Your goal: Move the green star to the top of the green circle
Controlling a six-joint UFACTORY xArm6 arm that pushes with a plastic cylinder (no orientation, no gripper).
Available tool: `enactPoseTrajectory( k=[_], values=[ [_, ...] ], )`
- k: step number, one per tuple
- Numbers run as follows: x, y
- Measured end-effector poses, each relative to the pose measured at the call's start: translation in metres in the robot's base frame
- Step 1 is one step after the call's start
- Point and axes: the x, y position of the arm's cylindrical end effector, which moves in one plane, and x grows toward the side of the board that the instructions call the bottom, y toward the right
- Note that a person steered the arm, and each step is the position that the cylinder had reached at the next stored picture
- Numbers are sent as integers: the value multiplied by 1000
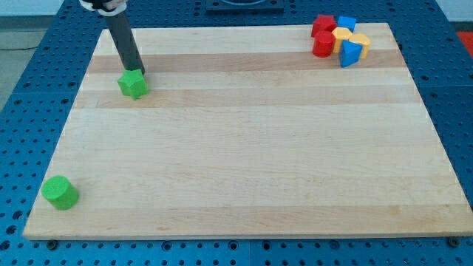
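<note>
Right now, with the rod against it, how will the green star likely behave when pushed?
The green star looks rigid, squat and flat-based, so it should slide rather than tip. My tip touches its upper edge off-centre, so it may spin. The wooden board looks smooth, so little drag toward the green circle.

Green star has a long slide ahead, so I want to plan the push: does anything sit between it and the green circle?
Nothing visible does. My tip touches the green star at its upper edge, and bare board lies between it and the green circle at the view's bottom left. The red, yellow and blue blocks cluster top right.
</note>
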Motion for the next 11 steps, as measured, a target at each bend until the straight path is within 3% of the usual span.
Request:
enactPoseTrajectory(
  k=[4,7,11],
  values=[
    [87,8],
    [109,-37],
    [192,-55]
  ],
)
